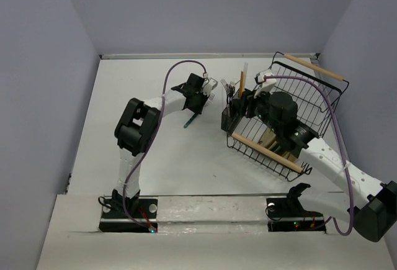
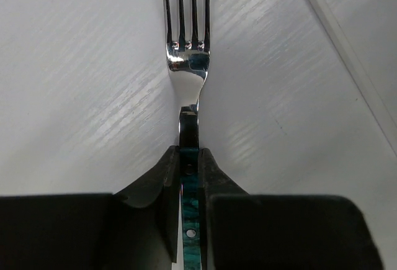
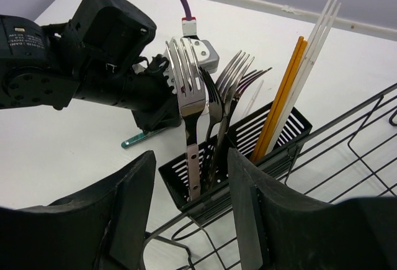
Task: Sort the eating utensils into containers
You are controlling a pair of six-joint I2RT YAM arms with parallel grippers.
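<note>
My left gripper (image 2: 188, 158) is shut on the teal handle of a silver fork (image 2: 188, 65), whose tines point away over the white table. In the top view this gripper (image 1: 200, 95) is left of the holder, and the teal handle (image 1: 190, 120) hangs below it. The small black slotted holder (image 3: 248, 130) holds several forks (image 3: 189, 96), an orange chopstick pair (image 3: 282, 90) and a white pair (image 3: 310, 53). My right gripper (image 3: 189, 186) is open and empty, just above and to the right of the holder (image 1: 231, 120).
The big black wire rack (image 1: 313, 99) with wooden handles (image 1: 267, 151) stands right of the holder, under my right arm. A rack wire (image 3: 347, 133) crosses right beside the holder. The left arm's wrist (image 3: 93, 59) is close to the left of the holder.
</note>
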